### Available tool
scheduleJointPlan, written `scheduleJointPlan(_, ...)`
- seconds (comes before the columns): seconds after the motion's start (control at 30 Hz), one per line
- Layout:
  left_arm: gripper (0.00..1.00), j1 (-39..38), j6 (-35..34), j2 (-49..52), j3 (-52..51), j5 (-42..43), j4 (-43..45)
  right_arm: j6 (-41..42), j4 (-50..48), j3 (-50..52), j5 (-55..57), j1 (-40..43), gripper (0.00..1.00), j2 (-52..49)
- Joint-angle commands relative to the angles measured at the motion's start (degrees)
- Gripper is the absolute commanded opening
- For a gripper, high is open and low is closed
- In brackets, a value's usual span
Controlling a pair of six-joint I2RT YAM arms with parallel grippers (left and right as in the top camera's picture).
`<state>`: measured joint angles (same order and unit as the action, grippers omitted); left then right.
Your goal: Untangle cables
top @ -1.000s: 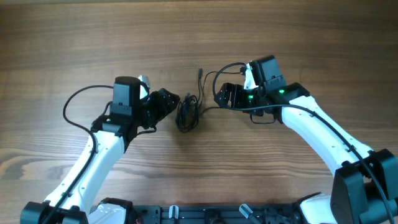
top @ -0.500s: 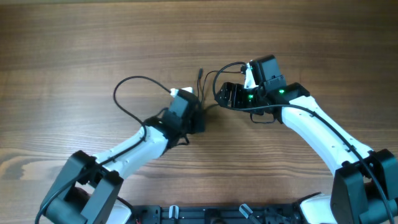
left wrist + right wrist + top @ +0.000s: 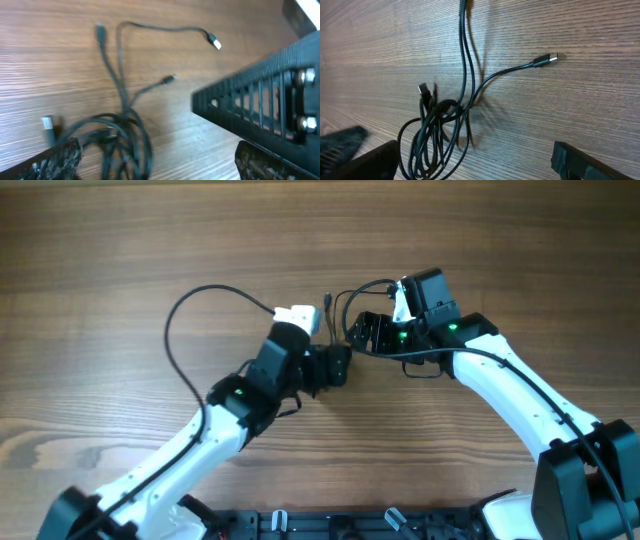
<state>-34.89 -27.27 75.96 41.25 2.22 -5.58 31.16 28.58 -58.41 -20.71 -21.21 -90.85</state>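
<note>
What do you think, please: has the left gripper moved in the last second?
Yes: the left gripper swung right, over the cable tangle, nearing the unmoved right gripper.

Overhead view: we see wooden table (image 3: 110, 250) spanning frame; mid-brown surface, grain running left to right, darker streaks alternating with paler bands. Wrist views: we see same surface close up, fine parallel grain lines crossing frame at slight slant, faint sheen. We read light as soft and even, shadows short and blurred.
</note>
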Motion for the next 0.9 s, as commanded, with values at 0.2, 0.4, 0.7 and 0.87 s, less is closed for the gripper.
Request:
scheduleJointPlan(0.2, 1.0, 5.09, -14.73, -1.9, 0.44, -6.01, -12.13, -1.44, 0.31, -0.17, -10.82, -3.39, 0.79, 1.18)
scheduleJointPlan(0.4, 1.0, 14.49, -36.02, -1.92, 0.42, -7.61, -19.06, -3.78, -7.61, -0.17, -14.29, -9.57, 0.66, 1.18)
scheduleJointPlan(0.7, 1.0, 15.85, -36.02, -1.6, 0.31, -5.46, -19.41, -0.39, -11.63, -0.17, -2.43, -14.99, 0.55, -4.61)
scheduleJointPlan(0.87, 1.0, 15.85, -36.0, -1.6, 0.31, -5.44, -19.82, 2.38, -11.52, -0.17, -4.22, -14.99, 0.43, -9.07)
